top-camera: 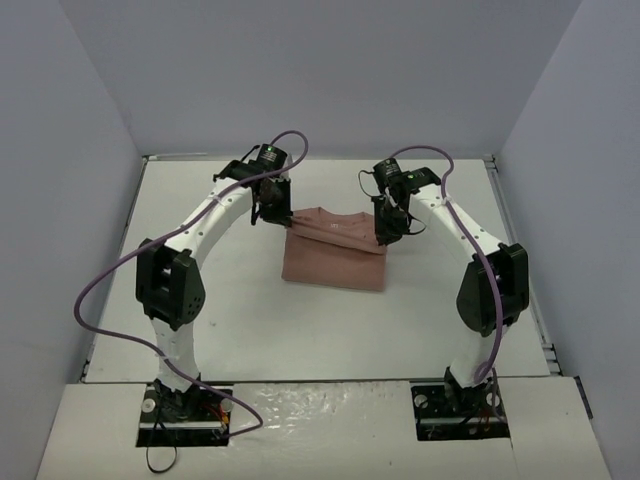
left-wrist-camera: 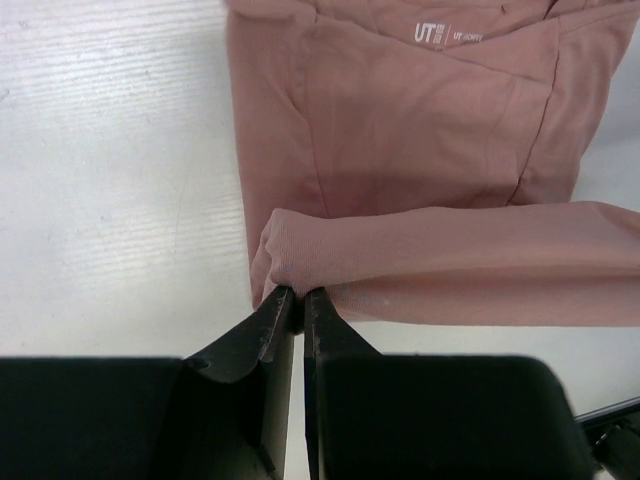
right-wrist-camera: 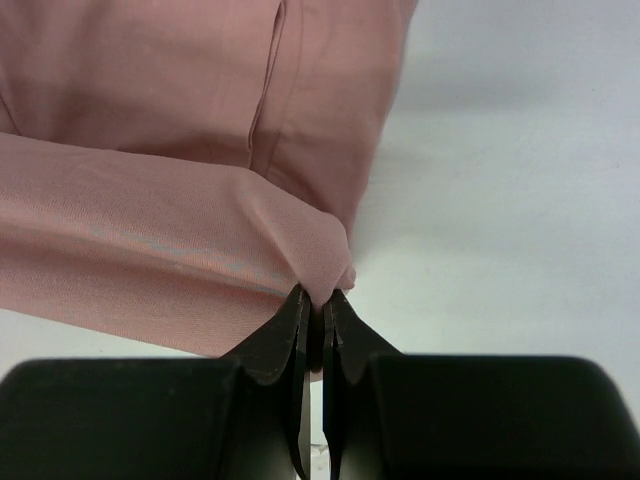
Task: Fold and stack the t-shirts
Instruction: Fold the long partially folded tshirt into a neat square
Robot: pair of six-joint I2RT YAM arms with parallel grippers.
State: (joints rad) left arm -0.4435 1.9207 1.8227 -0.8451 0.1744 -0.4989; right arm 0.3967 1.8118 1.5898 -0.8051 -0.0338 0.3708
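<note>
I have the t-shirt [top-camera: 335, 258] in the middle of the white worktop [top-camera: 300, 335], between my two arms and a little towards the far side. It is already partly folded into a rough rectangle. Most of the cloth lies flat on the surface.

My left gripper [left-wrist-camera: 298, 296] is pressed together on the left end of a doubled-over band of pink cloth, with the fabric bunched into a small rounded tuck at the fingertips. My right gripper [right-wrist-camera: 320, 297] is pinching the other end of that band in the same way, with a small nub of cloth caught between its tips.

From above, the band runs fairly straight from one gripper to the other across the shirt. On the left wrist camera it crosses in front of the flat part, where I can read small white lettering [left-wrist-camera: 440, 33] near the top of the view. A purple cable [top-camera: 110, 285] loops off each arm.
</note>
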